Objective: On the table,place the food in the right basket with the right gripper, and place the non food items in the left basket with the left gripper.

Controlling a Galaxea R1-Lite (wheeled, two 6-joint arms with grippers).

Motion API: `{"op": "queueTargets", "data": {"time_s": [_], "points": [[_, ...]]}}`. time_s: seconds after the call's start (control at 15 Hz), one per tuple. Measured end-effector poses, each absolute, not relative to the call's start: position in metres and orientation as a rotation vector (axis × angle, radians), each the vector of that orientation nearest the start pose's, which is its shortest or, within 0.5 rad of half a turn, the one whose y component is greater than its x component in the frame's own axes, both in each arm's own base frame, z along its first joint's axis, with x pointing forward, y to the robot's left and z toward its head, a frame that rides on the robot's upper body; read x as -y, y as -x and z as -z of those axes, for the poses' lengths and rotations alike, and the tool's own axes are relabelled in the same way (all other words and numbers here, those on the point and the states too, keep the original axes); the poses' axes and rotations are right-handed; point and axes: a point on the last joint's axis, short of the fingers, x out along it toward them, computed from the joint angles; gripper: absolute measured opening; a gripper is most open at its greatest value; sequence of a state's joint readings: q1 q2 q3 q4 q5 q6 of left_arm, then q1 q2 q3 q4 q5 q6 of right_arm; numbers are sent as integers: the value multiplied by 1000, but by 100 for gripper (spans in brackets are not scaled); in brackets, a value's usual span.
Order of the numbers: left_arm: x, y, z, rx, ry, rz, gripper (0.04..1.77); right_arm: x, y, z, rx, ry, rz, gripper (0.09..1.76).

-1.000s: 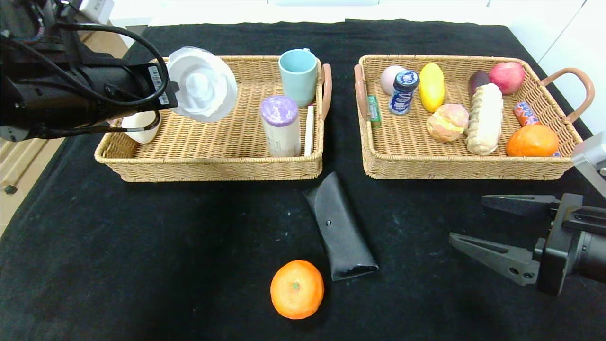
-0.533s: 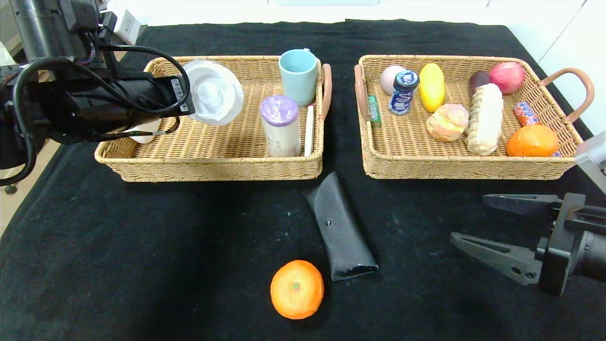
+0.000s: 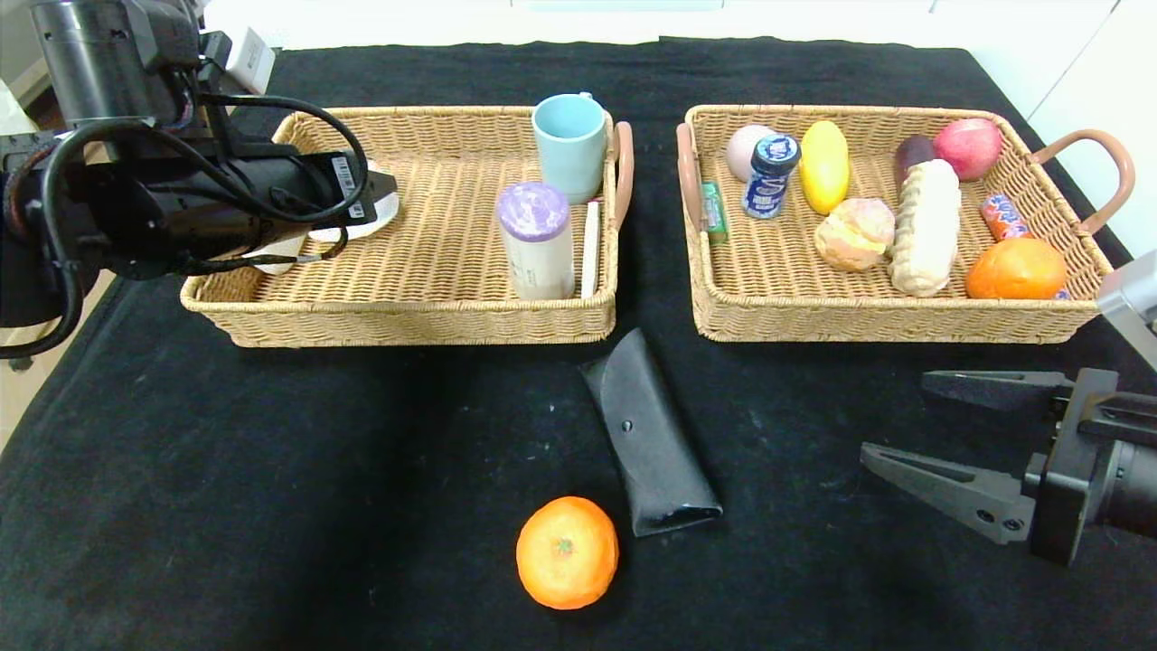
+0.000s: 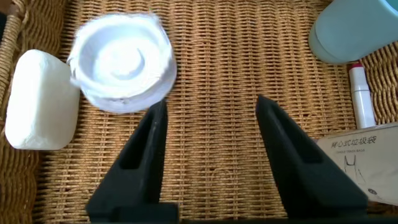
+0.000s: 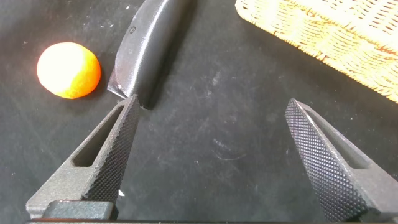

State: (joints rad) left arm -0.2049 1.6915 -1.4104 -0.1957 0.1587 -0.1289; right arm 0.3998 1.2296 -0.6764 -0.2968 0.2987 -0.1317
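Head view, with both wrist views. The left gripper (image 4: pixel 211 155) hangs over the left basket (image 3: pixel 416 321) at the upper left of the frame, jaws parted and empty. A white dish (image 4: pixel 121 59) lies on the wicker just beyond one finger, beside a white soap-like block (image 4: pixel 40 99); no contact with the dish is visible. A blue cup (image 3: pixel 569 145), a purple-lidded canister (image 3: pixel 536 237) and a slim white stick (image 3: pixel 591 249) occupy the basket's right half.

The right gripper (image 3: pixel 904 425) waits low at the lower right of the frame, jaws spread wide and holding nothing. The right basket (image 3: pixel 886 321) at the upper right already carries fruit, bread and small packets.

Two items remain on the black table (image 3: pixel 271 470). The orange (image 3: pixel 567 551) sits at lower centre; it appears firm, round and prone to roll, so it is probably best grasped across its widest girth. The black glasses case (image 3: pixel 649 434) lies just beside it, toward the baskets, angled. It looks light, stiff and smooth, so a grip across its narrow width near mid-length seems safest.
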Motion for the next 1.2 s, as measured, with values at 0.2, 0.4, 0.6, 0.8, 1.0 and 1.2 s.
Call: {"op": "queueTargets", "data": {"time_s": [0.2, 0.4, 0.6, 0.8, 1.0, 1.2], "points": [[63, -319, -312, -91, 112, 40, 129, -79, -169, -229, -216, 139, -711, 171], [68, -309, -308, -121, 105, 51, 142, -79, -169, -229, -216, 140, -711, 171], [84, -285, -298, -174, 85, 115, 151, -79, -169, -229, -215, 139, -711, 171], [95, -253, -288, -239, 65, 175, 158, -79, -169, -229, -215, 140, -711, 171], [108, -229, -278, -291, 74, 216, 162, -78, -169, -230, -214, 139, -708, 171], [125, -211, -267, -327, 54, 295, 165, -78, -169, -230, -213, 140, -709, 171]]}}
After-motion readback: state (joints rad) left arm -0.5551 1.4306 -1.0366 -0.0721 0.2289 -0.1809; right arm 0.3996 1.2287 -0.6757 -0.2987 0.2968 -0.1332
